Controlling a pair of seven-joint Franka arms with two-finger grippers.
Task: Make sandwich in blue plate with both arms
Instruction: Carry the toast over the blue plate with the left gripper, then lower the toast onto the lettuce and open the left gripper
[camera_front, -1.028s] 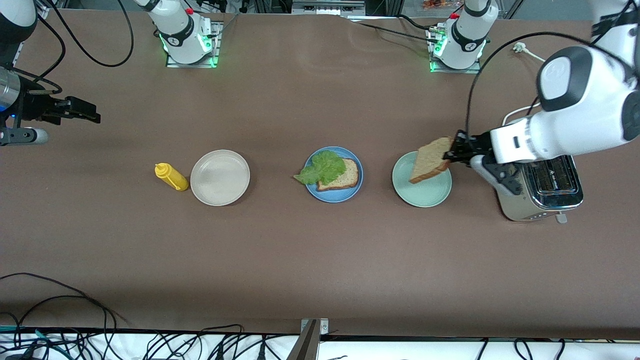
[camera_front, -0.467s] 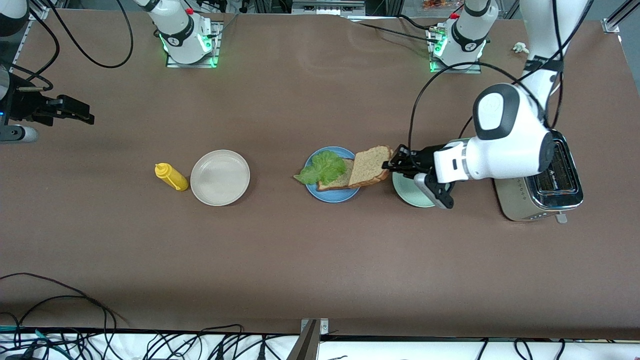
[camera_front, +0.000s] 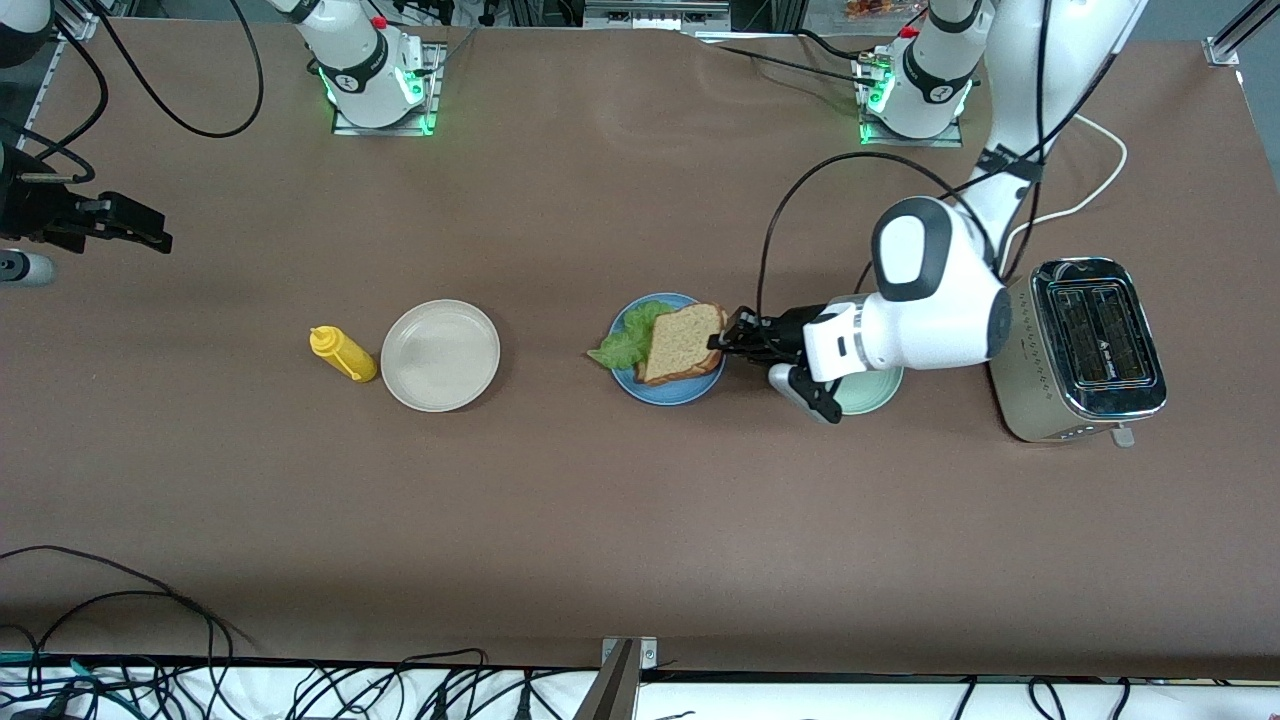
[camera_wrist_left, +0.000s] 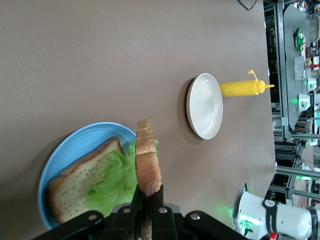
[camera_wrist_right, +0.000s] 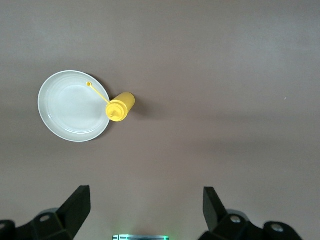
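Note:
The blue plate (camera_front: 668, 394) sits mid-table with a brown bread slice (camera_wrist_left: 80, 186) lying on it and a ruffled green lettuce leaf (camera_front: 622, 342) on that slice. My left gripper (camera_front: 722, 338) is shut on the edge of a second bread slice (camera_front: 685, 340) and holds it tilted over the lettuce and the plate. In the left wrist view the held slice (camera_wrist_left: 148, 160) shows edge-on, pinched in the gripper (camera_wrist_left: 148, 192), above the lettuce (camera_wrist_left: 116, 175) and the plate (camera_wrist_left: 75, 147). My right gripper (camera_front: 150, 232) is open and empty, waiting over the right arm's end of the table.
A silver toaster (camera_front: 1090, 345) stands at the left arm's end. A pale green plate (camera_front: 870, 396) lies partly hidden under the left arm. A beige-white plate (camera_front: 440, 355) and a yellow squeeze bottle (camera_front: 343, 354) sit toward the right arm's end.
My left arm has carried the bread slice from over the pale green plate across to over the blue plate and lettuce. The right gripper has drifted slightly outward.

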